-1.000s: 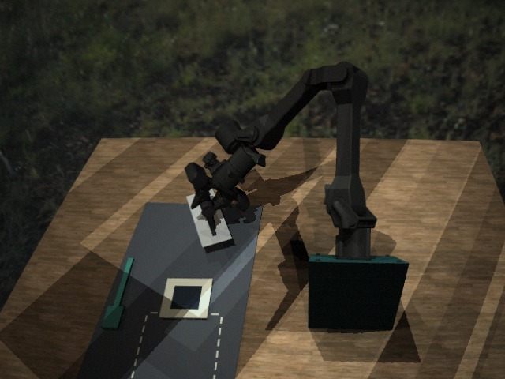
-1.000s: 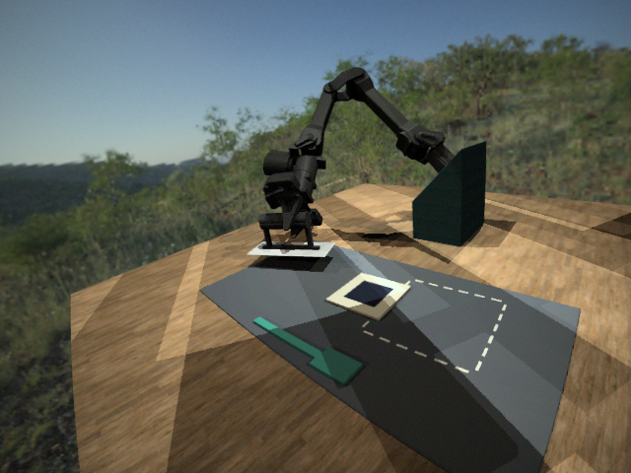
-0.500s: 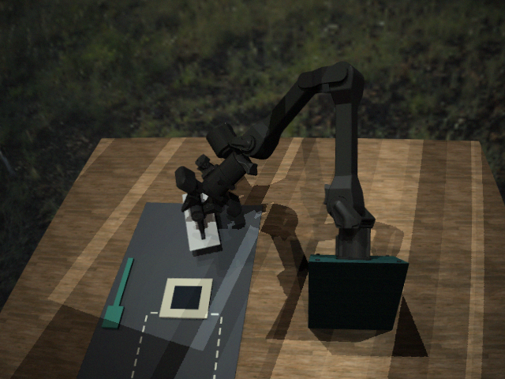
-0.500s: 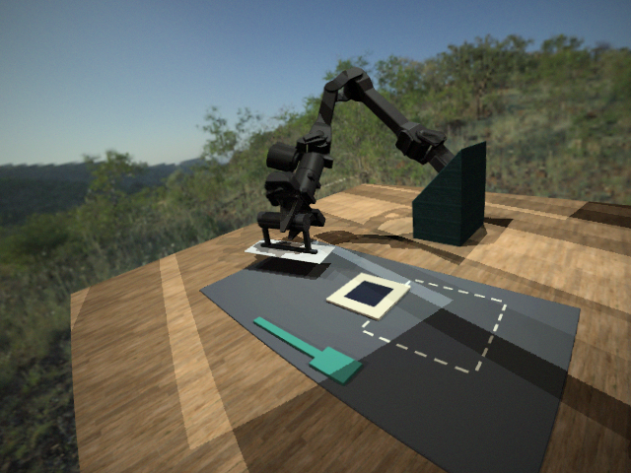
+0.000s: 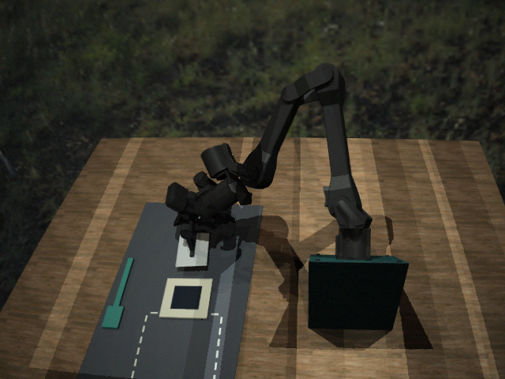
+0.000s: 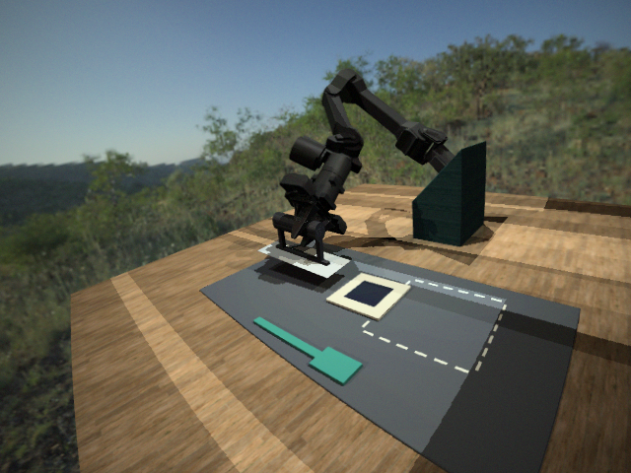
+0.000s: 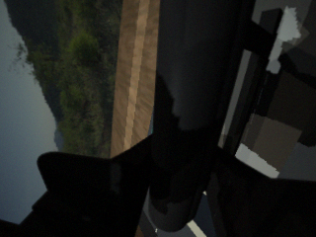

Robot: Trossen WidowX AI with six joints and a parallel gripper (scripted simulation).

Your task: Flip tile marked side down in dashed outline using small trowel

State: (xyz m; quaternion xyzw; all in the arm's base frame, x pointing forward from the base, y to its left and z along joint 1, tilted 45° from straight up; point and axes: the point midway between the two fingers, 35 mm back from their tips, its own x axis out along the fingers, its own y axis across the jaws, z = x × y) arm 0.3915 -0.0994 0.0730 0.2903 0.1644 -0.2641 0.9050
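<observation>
While the arm [image 5: 266,151] [image 6: 380,109] reaches out over the mat [image 5: 147,240] [image 6: 402,402], its gripper [image 5: 190,245] [image 6: 305,254] [image 7: 178,138] is closed partway, jaws a modest gap apart, with a hold on a flat white plate [image 5: 200,253] [image 6: 336,265]. The plate is off the mat, tilted in the exterior view, with a shadow beneath it; whether it has a handle, I cannot tell.

Taking twelve o'clock as the top of the top view, the tile [image 5: 165,299] [image 6: 346,305] lies flat on the mat at six o'clock from the plate, just beside it in that view but not touching. Its dark square [image 5: 185,297] [image 6: 369,294] faces up. The tile overlaps the near end of the dashed outline [image 5: 219,329] [image 6: 401,346], most of which spreads toward six o'clock from it.

A green trowel-shaped piece [image 5: 113,317] [image 6: 336,365] lies flat at about nine o'clock from the tile, apart from it, its narrow handle pointing to one o'clock. The arm's dark green base [image 5: 354,295] [image 6: 448,203] stands on the wooden table [image 5: 269,326] [image 6: 153,386] at three o'clock.
</observation>
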